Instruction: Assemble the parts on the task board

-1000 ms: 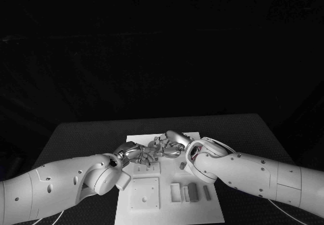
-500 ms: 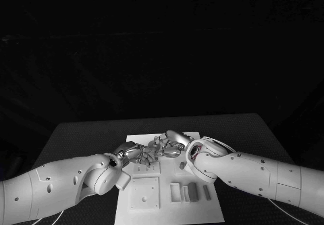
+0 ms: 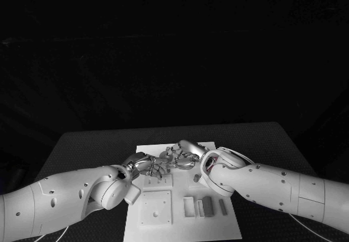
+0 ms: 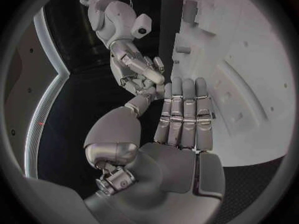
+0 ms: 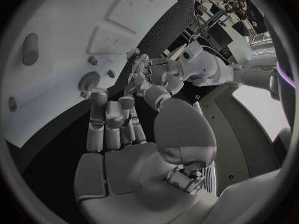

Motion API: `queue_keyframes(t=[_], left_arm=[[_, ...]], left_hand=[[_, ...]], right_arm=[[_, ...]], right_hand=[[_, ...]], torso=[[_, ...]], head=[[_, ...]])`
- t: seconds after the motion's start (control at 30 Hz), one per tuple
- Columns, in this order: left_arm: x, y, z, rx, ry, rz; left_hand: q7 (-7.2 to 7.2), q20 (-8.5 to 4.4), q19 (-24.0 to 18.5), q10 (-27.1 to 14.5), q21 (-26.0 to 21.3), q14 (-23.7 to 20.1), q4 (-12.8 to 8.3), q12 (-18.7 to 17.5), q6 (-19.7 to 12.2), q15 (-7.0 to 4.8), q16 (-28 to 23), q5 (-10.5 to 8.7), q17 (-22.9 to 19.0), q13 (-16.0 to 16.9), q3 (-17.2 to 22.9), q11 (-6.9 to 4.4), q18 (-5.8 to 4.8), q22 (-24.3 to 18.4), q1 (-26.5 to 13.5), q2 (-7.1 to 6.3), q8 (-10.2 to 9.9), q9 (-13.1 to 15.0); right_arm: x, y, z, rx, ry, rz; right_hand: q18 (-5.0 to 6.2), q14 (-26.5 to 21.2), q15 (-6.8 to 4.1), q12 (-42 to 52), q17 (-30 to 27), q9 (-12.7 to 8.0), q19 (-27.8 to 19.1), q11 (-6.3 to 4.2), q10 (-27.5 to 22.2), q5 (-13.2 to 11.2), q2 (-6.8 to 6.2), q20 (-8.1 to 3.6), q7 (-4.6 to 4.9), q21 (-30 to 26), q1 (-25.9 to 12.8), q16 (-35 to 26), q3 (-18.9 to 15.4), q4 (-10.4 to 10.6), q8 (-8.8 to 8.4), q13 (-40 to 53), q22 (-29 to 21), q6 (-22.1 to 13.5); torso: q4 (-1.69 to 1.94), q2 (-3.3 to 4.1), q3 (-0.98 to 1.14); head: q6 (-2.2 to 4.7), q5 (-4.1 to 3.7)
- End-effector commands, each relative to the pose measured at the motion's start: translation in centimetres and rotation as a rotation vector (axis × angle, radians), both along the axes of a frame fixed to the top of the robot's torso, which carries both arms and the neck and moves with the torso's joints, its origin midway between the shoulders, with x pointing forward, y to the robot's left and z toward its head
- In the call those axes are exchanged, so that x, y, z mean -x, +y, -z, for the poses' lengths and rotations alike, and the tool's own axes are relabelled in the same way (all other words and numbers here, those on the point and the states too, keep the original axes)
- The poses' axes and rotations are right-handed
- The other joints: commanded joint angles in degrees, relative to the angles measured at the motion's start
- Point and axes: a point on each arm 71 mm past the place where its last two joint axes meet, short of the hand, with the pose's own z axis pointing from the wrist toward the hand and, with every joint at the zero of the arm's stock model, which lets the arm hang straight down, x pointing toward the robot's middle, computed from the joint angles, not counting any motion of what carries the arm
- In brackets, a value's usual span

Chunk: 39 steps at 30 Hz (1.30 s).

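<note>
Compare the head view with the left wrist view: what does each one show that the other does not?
Head view alone: the grey blocks lying in a row on the near part of the task board, and both white forearms. Left wrist view alone: the left hand from behind, its fingers straight and side by side. Both: the two hands meeting over the board, with the right hand close to the left.

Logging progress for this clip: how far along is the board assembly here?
Early, by the look of it. Several loose parts lie on the near end of the task board, unplaced. The left hand and right hand meet fingertip to fingertip over its far end; whether they hold a piece, I cannot tell.
</note>
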Motion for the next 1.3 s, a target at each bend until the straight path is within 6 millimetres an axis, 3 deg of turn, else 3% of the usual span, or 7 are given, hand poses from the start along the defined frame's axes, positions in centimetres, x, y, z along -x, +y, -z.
queue_keyframes(t=[0.03,0.43,1.3], left_arm=[[0.01,-0.08,-0.11,0.014,-0.002,0.011],[-0.01,-0.02,-0.08,0.017,0.002,0.007],[0.06,-0.10,-0.08,0.013,0.001,0.023]], left_hand=[[0.23,0.22,-0.22,-0.42,-0.20,-0.41,0.24,0.16,-0.15,-0.02,0.32,0.19,-0.08,-0.05,0.06,-0.09,-0.62,0.06,0.03,-0.20,-0.28,0.09],[-0.02,0.19,-0.04,-0.11,-0.22,-0.13,-2.37,0.56,0.26,-0.12,0.82,0.92,-0.14,0.08,2.77,-0.24,-0.65,0.75,3.53,2.45,0.03,0.47],[-0.77,-0.46,1.36,1.37,0.59,1.08,-2.56,2.05,1.58,-0.81,2.34,0.73,0.42,0.88,3.03,-1.05,-0.65,2.07,4.04,2.45,1.31,1.47]], right_arm=[[0.03,-0.04,0.07,0.011,-0.001,-0.014],[0.04,-0.02,0.09,0.011,0.000,-0.015],[-0.21,-0.34,0.25,0.019,0.003,-0.008]], right_hand=[[2.00,0.05,-0.24,0.20,-0.04,0.09,0.26,-0.32,-0.04,0.09,0.09,-0.01,1.06,0.02,0.27,-0.23,0.25,-0.03,0.29,-0.09,1.08,1.37],[2.00,0.04,-0.24,0.20,-0.03,0.11,0.24,-0.32,-0.05,0.08,0.04,0.00,1.06,0.03,0.23,-0.24,0.37,-0.06,0.27,-0.09,1.08,1.36],[2.00,0.00,-0.22,0.18,-0.03,0.13,0.20,-0.29,-0.11,0.07,-0.13,0.00,1.11,0.05,0.12,-0.26,0.69,-0.12,0.14,-0.09,1.09,1.15]], torso=[[0.00,0.00,0.03],[-0.01,0.01,0.04],[0.03,-0.01,0.01]], head=[[-0.05,-0.02],[-0.11,-0.01],[-0.25,-0.19]])
